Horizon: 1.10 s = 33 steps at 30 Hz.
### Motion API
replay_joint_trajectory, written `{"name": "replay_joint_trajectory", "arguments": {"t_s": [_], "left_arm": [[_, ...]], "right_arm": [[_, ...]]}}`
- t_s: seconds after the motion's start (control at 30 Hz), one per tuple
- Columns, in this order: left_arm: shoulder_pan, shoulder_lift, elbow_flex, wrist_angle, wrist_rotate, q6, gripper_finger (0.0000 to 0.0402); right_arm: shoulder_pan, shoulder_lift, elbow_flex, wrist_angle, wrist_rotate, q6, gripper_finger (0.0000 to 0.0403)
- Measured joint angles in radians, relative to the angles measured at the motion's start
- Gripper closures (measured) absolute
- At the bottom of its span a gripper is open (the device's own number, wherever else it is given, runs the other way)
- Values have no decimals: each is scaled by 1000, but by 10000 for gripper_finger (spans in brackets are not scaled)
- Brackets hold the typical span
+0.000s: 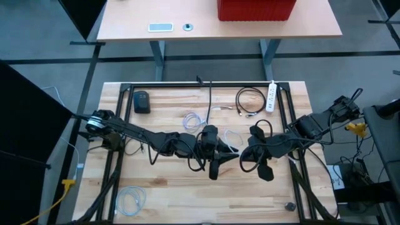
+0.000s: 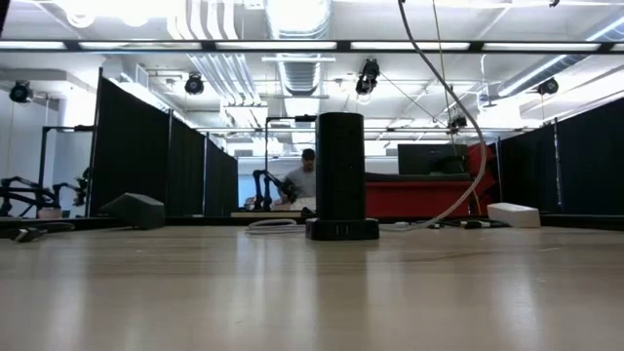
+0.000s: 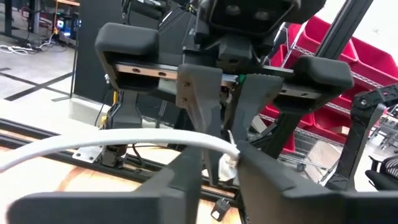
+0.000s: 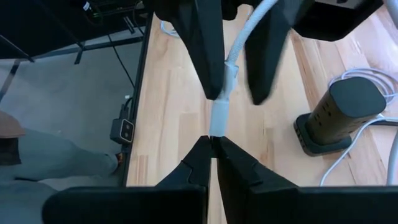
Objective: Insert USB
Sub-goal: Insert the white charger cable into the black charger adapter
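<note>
A white USB cable (image 4: 245, 34) ends in a white plug (image 4: 219, 118) held in the air between my two grippers, which face each other above the table's middle. My right gripper (image 4: 212, 144) is shut on the plug's tip. My left gripper (image 4: 236, 93) is open, with the cable running between its fingers. In the high view the left gripper (image 1: 222, 155) and right gripper (image 1: 245, 155) meet just near of the black USB tower (image 1: 208, 133). The tower (image 2: 341, 175) stands upright on its base on the wood and also shows in the right wrist view (image 4: 348, 118). My left gripper has the cable's collar (image 4: 229, 70), just behind the plug, lying against the inner side of one finger (image 4: 208, 59). The other finger (image 4: 267, 59) stands apart from it. My right gripper pinches the plug's free end (image 4: 217, 132) between its two fingertips, coming at it end-on, opposite the left gripper. The plug is lifted clear of the table and the cable runs away behind it.
A white power strip (image 1: 271, 97) and a black cable coil (image 1: 250, 100) lie toward the far right. A black box (image 1: 142, 102) sits far left and a white cable coil (image 1: 131, 200) near left. Black frame rails (image 1: 284, 112) border the table. A person's leg (image 4: 56, 155) shows beside it.
</note>
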State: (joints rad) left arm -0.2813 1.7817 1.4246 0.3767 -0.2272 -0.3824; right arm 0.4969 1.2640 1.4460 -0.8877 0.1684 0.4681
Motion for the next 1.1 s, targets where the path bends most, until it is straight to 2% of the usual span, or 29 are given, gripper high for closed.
{"name": "replay_joint_trajectory", "arguments": {"t_s": [0.6, 0.73, 0.93, 1.0, 1.1], "left_arm": [[-15, -117, 2, -241, -56, -5, 399], [-29, -154, 1, -322, -85, -12, 399], [-37, -179, 1, -335, -89, -19, 399], [-41, -178, 1, -336, -89, -20, 399], [-44, -178, 1, -347, -95, -25, 399]], "right_arm": [[57, -43, 8, -221, -43, 95, 234], [183, -27, 8, -332, -49, 183, 202], [404, 17, 6, -485, -42, 334, 189], [483, 36, 0, -505, -40, 365, 189], [522, 87, -14, -469, -91, 424, 185]]}}
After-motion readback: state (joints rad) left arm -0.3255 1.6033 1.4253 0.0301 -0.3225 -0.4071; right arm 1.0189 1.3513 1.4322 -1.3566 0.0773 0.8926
